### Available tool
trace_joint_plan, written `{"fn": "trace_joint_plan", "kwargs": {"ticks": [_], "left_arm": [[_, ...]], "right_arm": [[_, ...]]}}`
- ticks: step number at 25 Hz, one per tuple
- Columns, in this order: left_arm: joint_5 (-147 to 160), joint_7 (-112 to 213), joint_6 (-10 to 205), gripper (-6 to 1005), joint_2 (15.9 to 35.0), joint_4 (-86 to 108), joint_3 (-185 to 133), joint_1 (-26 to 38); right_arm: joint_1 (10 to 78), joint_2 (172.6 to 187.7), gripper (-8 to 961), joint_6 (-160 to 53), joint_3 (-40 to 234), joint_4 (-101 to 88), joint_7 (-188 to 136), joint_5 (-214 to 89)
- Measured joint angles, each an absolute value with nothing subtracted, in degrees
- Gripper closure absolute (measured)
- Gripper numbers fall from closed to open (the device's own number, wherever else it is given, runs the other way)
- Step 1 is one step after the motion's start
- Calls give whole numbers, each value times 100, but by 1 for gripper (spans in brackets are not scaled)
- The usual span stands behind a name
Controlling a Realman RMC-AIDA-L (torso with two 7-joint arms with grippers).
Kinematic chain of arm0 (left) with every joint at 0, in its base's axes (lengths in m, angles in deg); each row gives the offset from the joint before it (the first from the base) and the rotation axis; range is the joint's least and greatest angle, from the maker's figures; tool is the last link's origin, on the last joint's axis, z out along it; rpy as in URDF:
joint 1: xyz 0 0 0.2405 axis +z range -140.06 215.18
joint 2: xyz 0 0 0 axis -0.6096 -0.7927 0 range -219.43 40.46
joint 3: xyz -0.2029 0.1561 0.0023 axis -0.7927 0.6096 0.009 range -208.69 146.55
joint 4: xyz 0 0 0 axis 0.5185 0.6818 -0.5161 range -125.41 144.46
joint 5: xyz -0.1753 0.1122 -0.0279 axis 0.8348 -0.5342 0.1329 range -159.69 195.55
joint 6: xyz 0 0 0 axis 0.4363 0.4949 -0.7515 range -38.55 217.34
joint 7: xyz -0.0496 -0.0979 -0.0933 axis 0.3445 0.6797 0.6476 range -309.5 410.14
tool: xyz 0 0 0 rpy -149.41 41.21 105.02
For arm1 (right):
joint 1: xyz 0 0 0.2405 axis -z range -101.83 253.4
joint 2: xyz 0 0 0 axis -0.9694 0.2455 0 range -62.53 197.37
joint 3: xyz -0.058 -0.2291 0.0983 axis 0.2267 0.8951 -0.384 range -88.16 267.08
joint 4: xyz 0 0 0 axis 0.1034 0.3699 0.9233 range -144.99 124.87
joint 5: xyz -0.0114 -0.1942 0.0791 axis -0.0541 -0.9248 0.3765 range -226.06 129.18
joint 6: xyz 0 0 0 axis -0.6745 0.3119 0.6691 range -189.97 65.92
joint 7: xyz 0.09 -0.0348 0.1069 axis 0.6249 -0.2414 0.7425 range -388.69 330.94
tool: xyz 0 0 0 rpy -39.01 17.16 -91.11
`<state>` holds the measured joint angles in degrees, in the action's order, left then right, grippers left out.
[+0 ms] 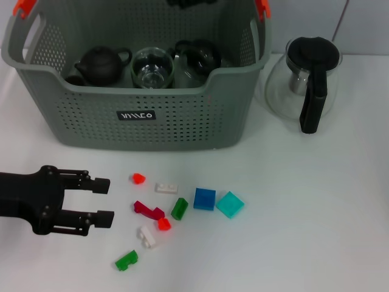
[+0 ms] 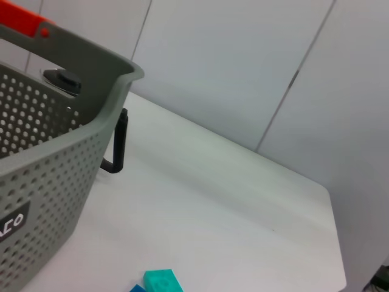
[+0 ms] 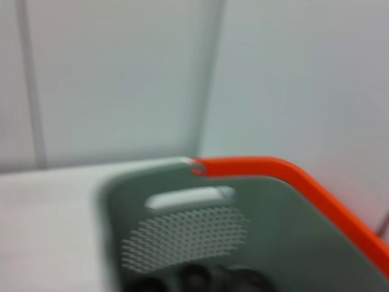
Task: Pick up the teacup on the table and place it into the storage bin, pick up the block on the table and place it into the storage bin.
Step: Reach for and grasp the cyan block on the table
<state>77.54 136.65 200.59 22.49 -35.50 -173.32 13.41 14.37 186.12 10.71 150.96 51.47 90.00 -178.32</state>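
Observation:
The grey perforated storage bin stands at the back left of the white table. Inside it are a clear glass teacup, a dark teapot and a glass teapot. Several small blocks lie in front of the bin, among them a blue one, a teal one and a dark red one. My left gripper is open and empty, low over the table just left of the blocks. A dark bit of my right gripper shows above the bin's far rim.
A round glass pot with a black lid and handle stands right of the bin. Orange clips sit on the bin's rim. In the left wrist view the bin's wall is close by, with the teal block below.

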Motion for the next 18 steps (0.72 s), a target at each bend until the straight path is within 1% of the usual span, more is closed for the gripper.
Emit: {"fn": "trace_joint_plan", "kwargs": {"ticks": [1, 5, 10, 12, 15, 18], "left_arm": [[7744, 13667, 20076, 264, 2248, -3557, -17332, 1340], [7717, 13692, 20117, 264, 2248, -3570, -17328, 1339], [7708, 13693, 20132, 264, 2248, -3561, -17328, 1352], [7706, 13689, 20134, 264, 2248, -3548, -17327, 1360], [7699, 13672, 20099, 263, 2249, -3543, -17327, 1380], [7698, 13666, 20089, 263, 2249, -3541, -17328, 1387]], "right_arm": [[1489, 18587, 365, 1384, 15021, 5338, 9066, -17732], [1678, 18476, 327, 2731, 14790, 6074, 9519, -17508], [1790, 18452, 318, 3916, 14870, 6453, 10226, -17817], [1814, 18514, 317, 4136, 14927, 6390, 10424, -18045], [1865, 18684, 317, 4255, 15156, 6215, 10678, -18571], [1880, 18761, 317, 4144, 15512, 5777, 10921, -18938]]}}
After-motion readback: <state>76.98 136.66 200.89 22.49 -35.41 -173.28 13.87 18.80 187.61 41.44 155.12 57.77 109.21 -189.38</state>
